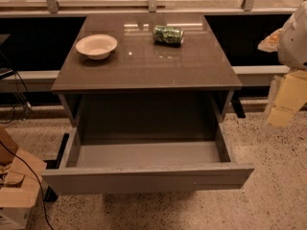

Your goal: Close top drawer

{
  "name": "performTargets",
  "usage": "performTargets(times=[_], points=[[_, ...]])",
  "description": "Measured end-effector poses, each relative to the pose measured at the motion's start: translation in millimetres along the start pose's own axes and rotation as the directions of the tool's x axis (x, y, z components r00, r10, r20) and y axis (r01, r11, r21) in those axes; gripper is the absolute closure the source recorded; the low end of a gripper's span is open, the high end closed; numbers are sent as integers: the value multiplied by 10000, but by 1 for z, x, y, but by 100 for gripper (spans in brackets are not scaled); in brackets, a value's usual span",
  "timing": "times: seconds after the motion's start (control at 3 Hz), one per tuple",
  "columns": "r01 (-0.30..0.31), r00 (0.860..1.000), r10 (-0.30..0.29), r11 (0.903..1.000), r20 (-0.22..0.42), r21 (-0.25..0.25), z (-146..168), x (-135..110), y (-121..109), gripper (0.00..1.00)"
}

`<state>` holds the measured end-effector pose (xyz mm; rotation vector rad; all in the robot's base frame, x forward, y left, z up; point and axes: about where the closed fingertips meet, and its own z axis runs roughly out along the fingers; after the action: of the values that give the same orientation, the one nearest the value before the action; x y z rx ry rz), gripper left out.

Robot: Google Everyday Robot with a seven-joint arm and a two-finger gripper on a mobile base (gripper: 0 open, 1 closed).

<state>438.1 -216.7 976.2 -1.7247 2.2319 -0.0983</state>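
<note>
**Top drawer (pixel 148 178) seen pulled out toward the near side**

The top drawer is drawn well out from under the brown top of the cabinet (pixel 144 68). Its flat grey front panel is carried nearest in the scene, and its grey floor and side walls are laid bare. The panel is seen to be nearly as wide as the top above it.

On the top, a pale bowl (pixel 96 46) is set at the far left. A green can (pixel 168 34) is laid on its side at the far middle, well apart from the bowl.

The gripper (pixel 287 98) is held at the right edge of the scene, beside the cabinet and clear of the drawer; nothing is touched by it. It is wide open.

A cardboard box (pixel 17 195) is placed on the speckled floor (pixel 273 186) at the near left
</note>
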Motion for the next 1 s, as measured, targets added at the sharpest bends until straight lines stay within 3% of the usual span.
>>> performTargets(times=[0.33, 0.67, 1.0], points=[[0, 10000, 0, 10000, 0, 0, 0, 0, 0, 0], [14, 10000, -14, 10000, 32, 97, -2, -1, 0, 15], [344, 9994, -343, 9994, 83, -81, 7, -6, 11, 38]])
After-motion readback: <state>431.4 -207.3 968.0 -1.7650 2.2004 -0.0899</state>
